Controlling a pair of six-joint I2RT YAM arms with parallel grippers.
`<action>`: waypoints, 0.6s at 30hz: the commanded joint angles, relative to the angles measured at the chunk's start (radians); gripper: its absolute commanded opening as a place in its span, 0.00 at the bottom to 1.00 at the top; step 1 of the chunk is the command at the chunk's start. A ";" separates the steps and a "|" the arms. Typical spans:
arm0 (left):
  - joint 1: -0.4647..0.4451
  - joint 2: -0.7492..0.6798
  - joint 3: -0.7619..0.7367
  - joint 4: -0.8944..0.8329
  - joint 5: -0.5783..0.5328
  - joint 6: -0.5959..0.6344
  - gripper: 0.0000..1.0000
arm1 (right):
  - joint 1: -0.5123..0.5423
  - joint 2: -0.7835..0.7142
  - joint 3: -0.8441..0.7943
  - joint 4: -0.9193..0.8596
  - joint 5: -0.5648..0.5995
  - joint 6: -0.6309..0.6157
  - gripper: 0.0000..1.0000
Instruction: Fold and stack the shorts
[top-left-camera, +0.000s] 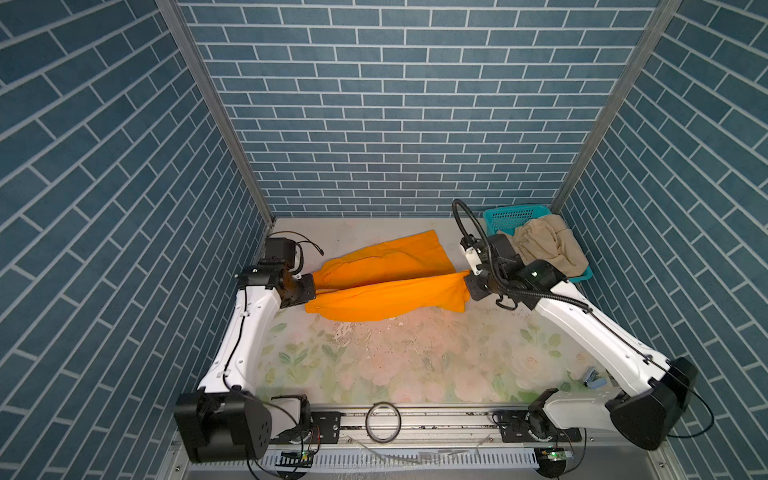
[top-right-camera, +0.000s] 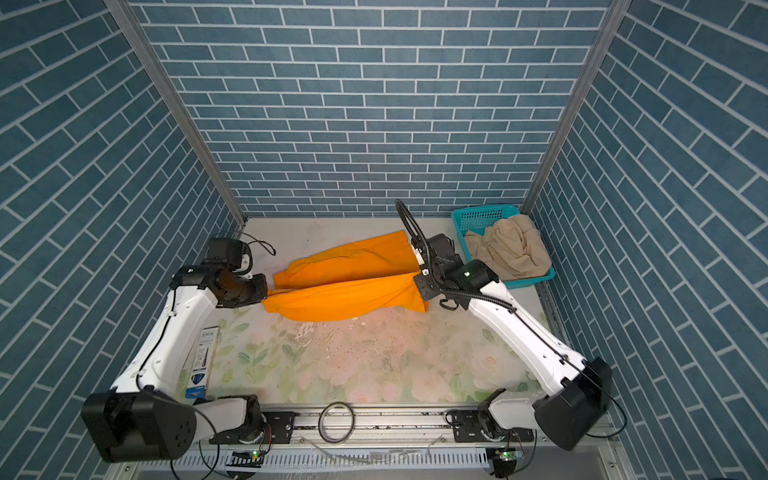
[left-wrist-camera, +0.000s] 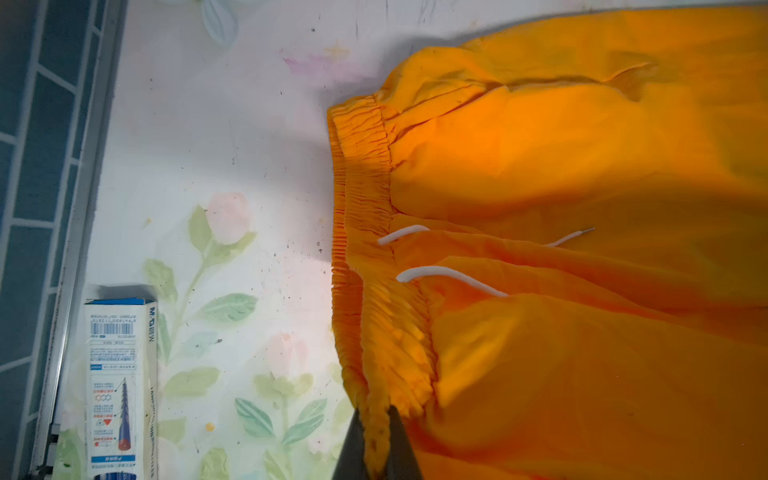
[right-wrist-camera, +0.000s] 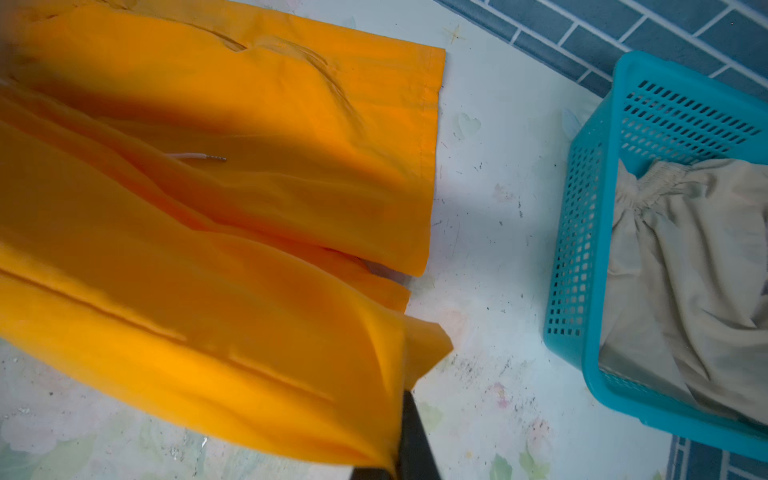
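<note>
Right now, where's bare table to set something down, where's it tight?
Biggest bare patch: table front, between left arm and right arm, from the orange shorts to the front rail. Narrower strip behind them, to the back wall, left of the basket. Crowded: rear right, basket holding beige shorts beside the right claw; box by the left arm.

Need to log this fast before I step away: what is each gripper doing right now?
Left gripper: jaws shut on the orange shorts, at the waistband.
Right gripper: jaws shut on the same shorts, at a leg hem.
</note>
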 joint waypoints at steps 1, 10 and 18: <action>0.003 0.086 0.057 -0.011 -0.047 0.028 0.05 | -0.065 0.104 0.101 -0.005 -0.098 -0.103 0.00; 0.002 0.331 0.253 0.007 -0.028 0.026 0.01 | -0.160 0.337 0.340 -0.033 -0.154 -0.187 0.00; -0.008 0.431 0.277 0.056 -0.014 0.054 0.00 | -0.179 0.383 0.412 -0.077 -0.189 -0.214 0.00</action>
